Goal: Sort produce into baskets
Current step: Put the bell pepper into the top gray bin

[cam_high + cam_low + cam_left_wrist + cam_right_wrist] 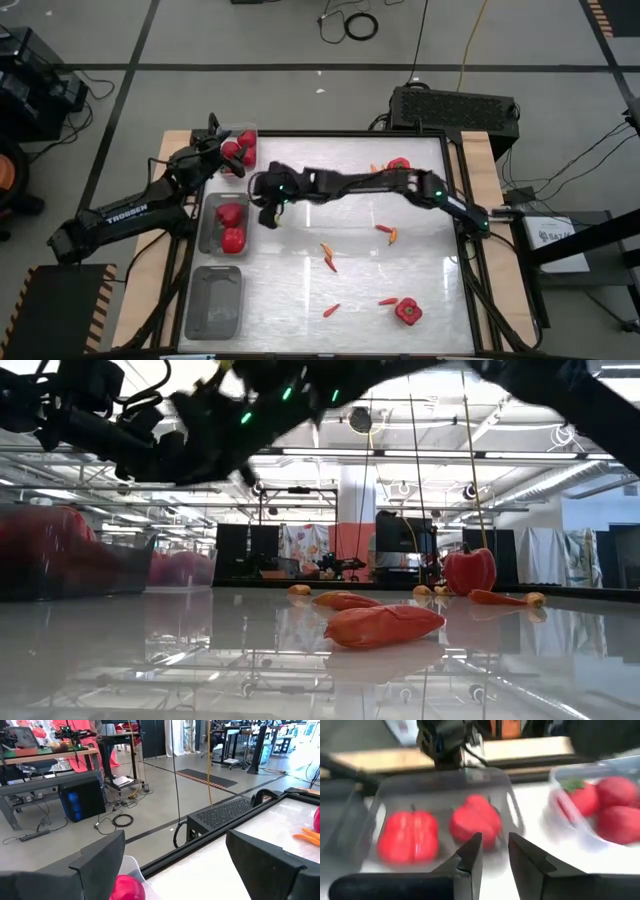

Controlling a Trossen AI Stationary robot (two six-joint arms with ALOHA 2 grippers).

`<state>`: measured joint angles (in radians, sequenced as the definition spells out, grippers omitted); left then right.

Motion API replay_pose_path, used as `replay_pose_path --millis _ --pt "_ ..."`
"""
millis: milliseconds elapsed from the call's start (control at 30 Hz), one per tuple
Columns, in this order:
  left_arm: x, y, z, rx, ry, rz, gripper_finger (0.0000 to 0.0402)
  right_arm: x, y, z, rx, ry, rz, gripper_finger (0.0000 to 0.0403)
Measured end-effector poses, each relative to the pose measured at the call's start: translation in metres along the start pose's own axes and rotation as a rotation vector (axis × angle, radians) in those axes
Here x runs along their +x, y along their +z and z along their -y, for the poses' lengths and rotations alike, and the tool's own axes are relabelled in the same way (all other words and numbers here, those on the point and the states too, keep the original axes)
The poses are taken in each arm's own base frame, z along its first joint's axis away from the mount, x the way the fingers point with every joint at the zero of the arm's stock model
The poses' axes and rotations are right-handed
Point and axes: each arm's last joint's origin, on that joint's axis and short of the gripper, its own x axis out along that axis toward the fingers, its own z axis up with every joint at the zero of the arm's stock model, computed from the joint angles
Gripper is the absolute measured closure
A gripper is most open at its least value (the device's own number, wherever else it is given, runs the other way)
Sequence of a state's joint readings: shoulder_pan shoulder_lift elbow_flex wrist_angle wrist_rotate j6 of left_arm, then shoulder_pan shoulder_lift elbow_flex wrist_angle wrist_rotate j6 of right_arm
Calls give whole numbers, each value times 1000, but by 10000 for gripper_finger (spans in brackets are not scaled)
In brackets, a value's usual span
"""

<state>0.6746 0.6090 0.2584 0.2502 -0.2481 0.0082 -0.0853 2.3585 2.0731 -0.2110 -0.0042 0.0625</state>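
Note:
A grey basket [207, 215] at the table's left holds two red bell peppers [409, 835] [476, 820]. My right gripper [495, 842] hovers just right of that basket [440, 785], open by a narrow gap with nothing between its fingers; in the high view it is my right gripper [268, 215]. Beyond it stands the clear basket [250, 131] with tomatoes [240, 150] [615, 810]. My left gripper [175, 837] hangs wide open over that basket, a tomato [127, 887] below it. A second grey basket [215, 305] sits near the front left.
Two loose bell peppers [398, 165] [407, 312] and several chili peppers [328, 258] [385, 625] lie on the white tabletop's middle and right. My right arm [380, 185] stretches across the table's far half. A black box [455, 108] stands beyond the far edge.

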Motion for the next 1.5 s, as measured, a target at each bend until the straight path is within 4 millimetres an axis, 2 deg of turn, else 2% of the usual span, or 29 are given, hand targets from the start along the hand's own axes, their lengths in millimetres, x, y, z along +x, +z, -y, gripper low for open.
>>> replay_pose_path --millis 67,200,333,467,600,733,833,967,1100,1233,1367,1500 --pt "0 0 0 1 0 -2 49 -26 13 2 -58 -10 -79 317" --pt "0 -1 0 3 -1 -14 49 -74 26 10 -170 -15 -246 320" --pt "0 -2 0 3 -6 -18 49 -114 35 29 -156 -46 -361 328" --pt "0 -3 0 6 -8 -32 49 -148 37 54 -98 -93 -463 338" --pt "0 -4 0 7 -8 -39 49 -170 30 82 -33 -144 -527 345" --pt "0 -5 0 11 -12 -54 49 -190 16 107 38 -197 -565 349" --pt "0 -6 0 12 -13 -57 49 -204 -4 123 93 -234 -603 349" --pt "0 -6 0 4 -16 -58 49 -228 -28 146 170 -304 -557 349" --pt "0 -5 0 -8 -17 -55 49 -250 -55 172 316 -411 -499 349" --pt "0 -5 0 -16 -17 -46 49 -263 -82 193 479 -499 -499 349" --pt "0 -5 0 -16 -17 -47 49 -270 -107 205 612 -550 -566 348" --pt "0 -5 0 -16 -17 -47 49 -271 -123 203 656 -549 -640 348"
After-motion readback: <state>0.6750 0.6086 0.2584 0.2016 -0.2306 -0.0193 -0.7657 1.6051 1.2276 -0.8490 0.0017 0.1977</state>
